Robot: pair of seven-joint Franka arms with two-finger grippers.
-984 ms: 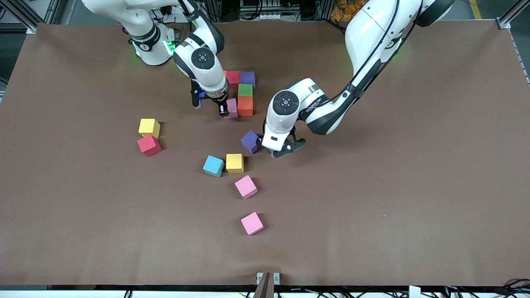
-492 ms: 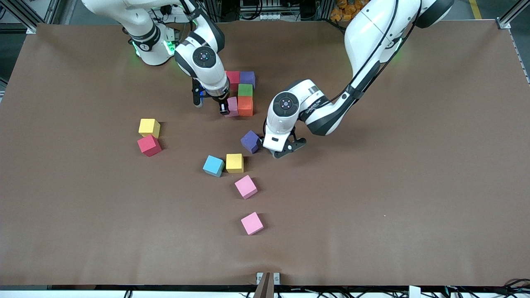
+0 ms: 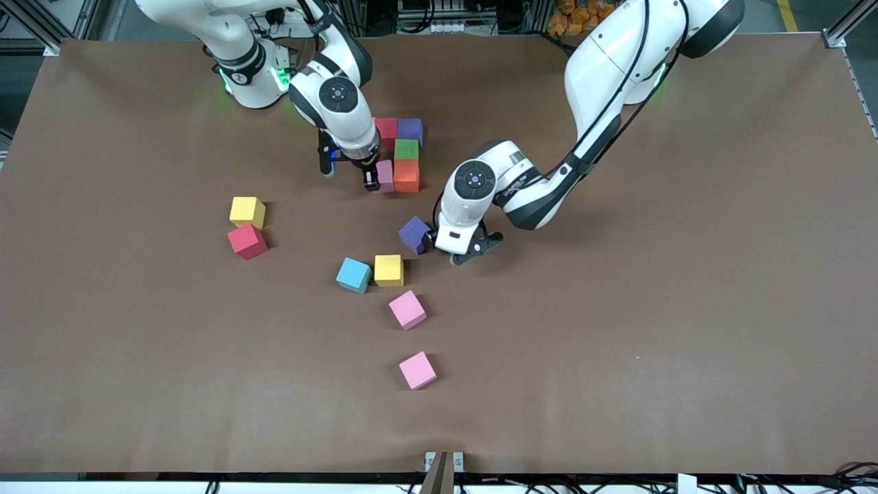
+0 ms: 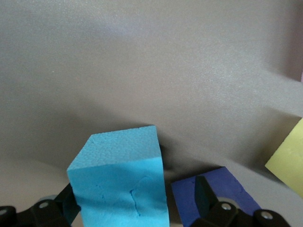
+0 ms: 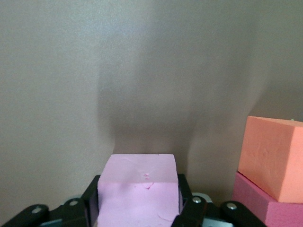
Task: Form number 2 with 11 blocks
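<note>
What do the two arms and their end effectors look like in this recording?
Both arms are glossy white with black joint bands and round black caps ringed in blue on the wrists. Green lights glow near their bases. A black cable runs along the left arm. The left end effector and right end effector have black fingers; the wrist views show small silver screws on them.

A robotics lab — brown-covered table (image 3: pixel 617 343) framed by aluminium rails (image 3: pixel 847 24).

No legible text or labels.

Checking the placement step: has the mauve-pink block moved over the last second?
Yes. The mauve-pink block shifted slightly toward the robots, now level with the orange block beside it.
</note>
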